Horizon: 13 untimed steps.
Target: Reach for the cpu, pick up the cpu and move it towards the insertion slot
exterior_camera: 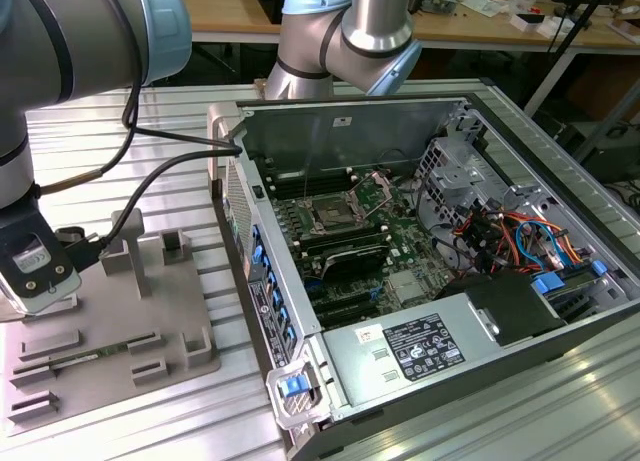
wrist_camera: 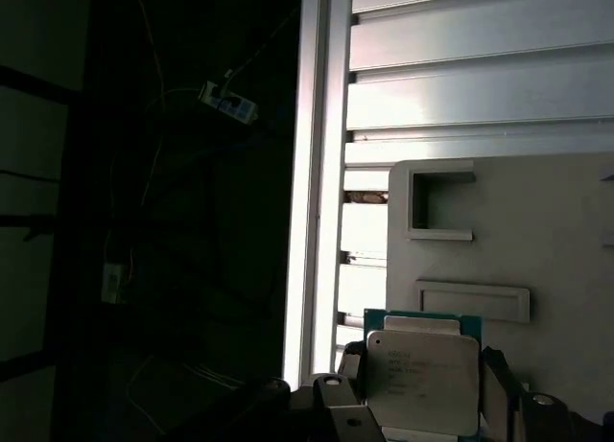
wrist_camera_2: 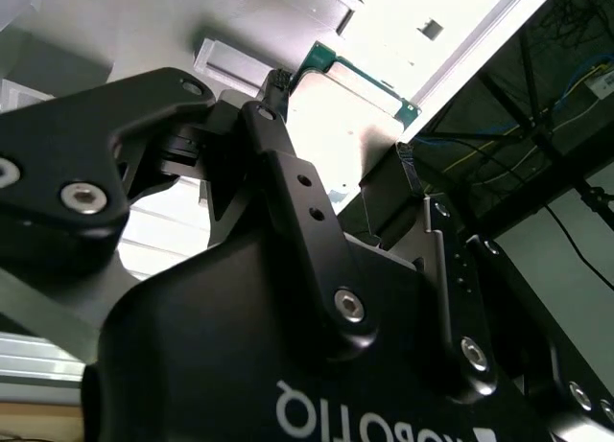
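The cpu, a thin square chip with a pale metal top and a green edge, sits between two dark fingers in the first wrist view. The second wrist view has the same cpu flanked by black fingertips. My gripper hangs at the exterior view's left, over the left end of the grey plastic tray, shut on the chip. The insertion slot, a silver-framed socket with a dark centre, lies on the green motherboard inside the open computer case, well off to the exterior view's right of the gripper.
The case's upright metal wall stands between the tray and the motherboard. Raised blocks rise from the tray. Black cables run from the arm to the case. A drive cage, coloured wires and a power supply fill the case's right side.
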### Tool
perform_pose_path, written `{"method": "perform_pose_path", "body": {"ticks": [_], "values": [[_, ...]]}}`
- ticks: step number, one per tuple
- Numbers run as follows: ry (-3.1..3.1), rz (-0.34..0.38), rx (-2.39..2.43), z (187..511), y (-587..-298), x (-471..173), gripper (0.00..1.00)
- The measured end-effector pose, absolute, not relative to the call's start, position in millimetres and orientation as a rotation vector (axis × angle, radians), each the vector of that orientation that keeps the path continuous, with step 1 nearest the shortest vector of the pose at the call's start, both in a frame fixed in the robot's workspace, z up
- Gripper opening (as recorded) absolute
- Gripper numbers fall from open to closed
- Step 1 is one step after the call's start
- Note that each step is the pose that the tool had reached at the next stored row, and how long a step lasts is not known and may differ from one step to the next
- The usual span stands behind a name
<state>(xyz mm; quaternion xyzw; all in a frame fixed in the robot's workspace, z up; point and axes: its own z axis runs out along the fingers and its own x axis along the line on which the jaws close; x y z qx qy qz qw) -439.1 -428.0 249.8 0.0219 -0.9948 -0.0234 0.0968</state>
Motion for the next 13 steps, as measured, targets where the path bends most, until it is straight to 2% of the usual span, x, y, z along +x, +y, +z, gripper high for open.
{"method": "perform_pose_path", "body": {"ticks": [13], "values": [[-2.942,-0.070,0.065,252.5,-428.2,-439.1,0.55]]}}
